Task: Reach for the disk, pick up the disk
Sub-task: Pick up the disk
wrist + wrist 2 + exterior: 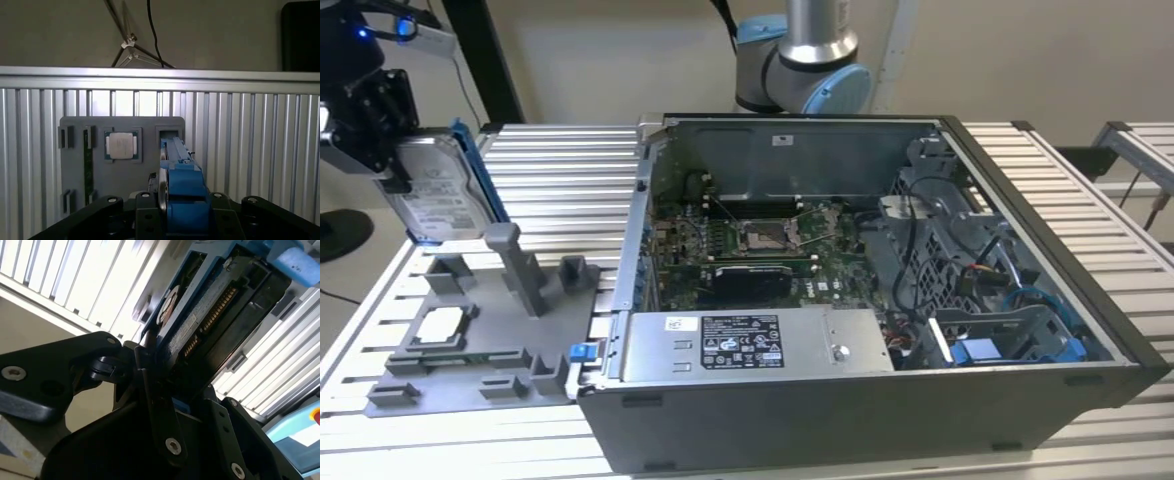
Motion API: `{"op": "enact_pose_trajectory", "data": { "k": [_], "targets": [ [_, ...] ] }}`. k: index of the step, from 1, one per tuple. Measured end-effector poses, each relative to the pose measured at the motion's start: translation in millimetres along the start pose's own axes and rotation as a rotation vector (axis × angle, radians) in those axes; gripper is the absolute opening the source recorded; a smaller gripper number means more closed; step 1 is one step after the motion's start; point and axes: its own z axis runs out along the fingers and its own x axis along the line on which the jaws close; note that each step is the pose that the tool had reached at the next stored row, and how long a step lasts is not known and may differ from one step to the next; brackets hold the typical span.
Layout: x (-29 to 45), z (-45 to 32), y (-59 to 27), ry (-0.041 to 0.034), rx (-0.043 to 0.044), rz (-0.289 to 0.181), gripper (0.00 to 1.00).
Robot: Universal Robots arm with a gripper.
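Hand (pixel 387 165) grips one disk (pixel 438 197), apparently clear of fixture (pixel 470 362); one chip (pixel 443 323).

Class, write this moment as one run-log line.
stage: disk picked up | gripper: shut on disk | disk: held on edge above grey fixture | place: exterior view's left of computer case

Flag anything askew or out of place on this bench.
Only the disk stands out: it hangs tilted in the gripper, clear of the grey fixture rather than seated in it. Nothing looks spilled or damaged.
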Motion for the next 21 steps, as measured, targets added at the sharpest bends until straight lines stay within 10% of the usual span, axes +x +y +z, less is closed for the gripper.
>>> {"op": "enact_pose_trajectory", "data": {
  "k": [21],
  "targets": [
    [-0.6, -21.5, 0.4, 0.0001, -0.0001, 0.000, 0.00]
  ]
}}
